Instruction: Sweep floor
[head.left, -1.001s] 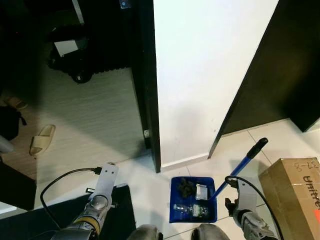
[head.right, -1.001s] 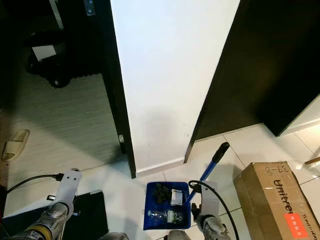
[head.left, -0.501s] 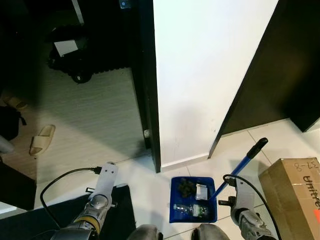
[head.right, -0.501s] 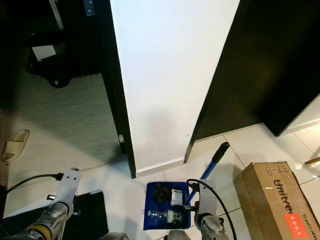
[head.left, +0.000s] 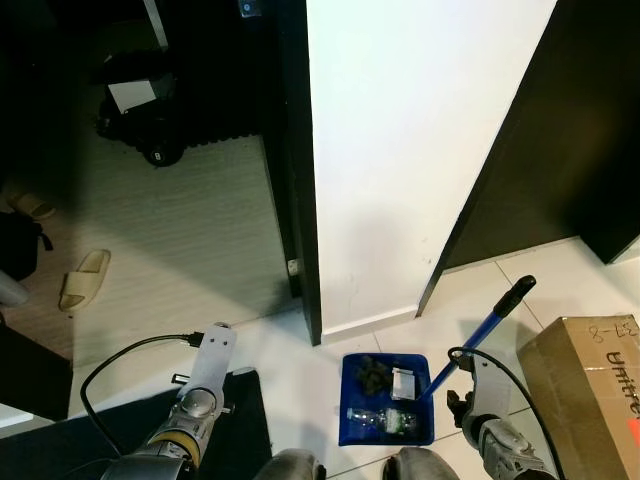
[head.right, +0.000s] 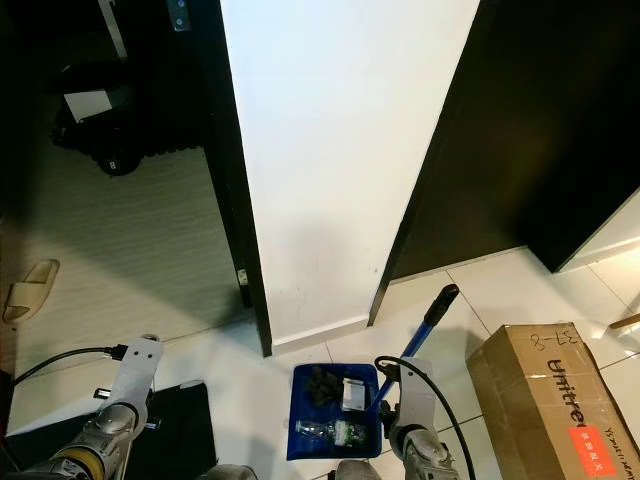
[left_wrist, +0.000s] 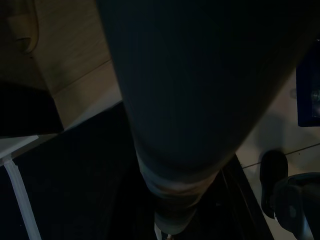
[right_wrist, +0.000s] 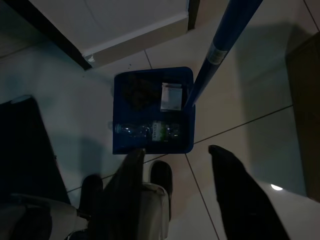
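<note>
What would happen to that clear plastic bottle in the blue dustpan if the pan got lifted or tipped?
The bottle looks empty and lies on its side near the open edge of the dustpan, so it is probably very light and apt to roll out. Its thin clear plastic would likely dent rather than break.

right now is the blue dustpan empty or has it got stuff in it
Not empty. The blue dustpan lies flat on the white tiles holding a clear plastic bottle, a dark clump of debris and a small pale packet.
</note>
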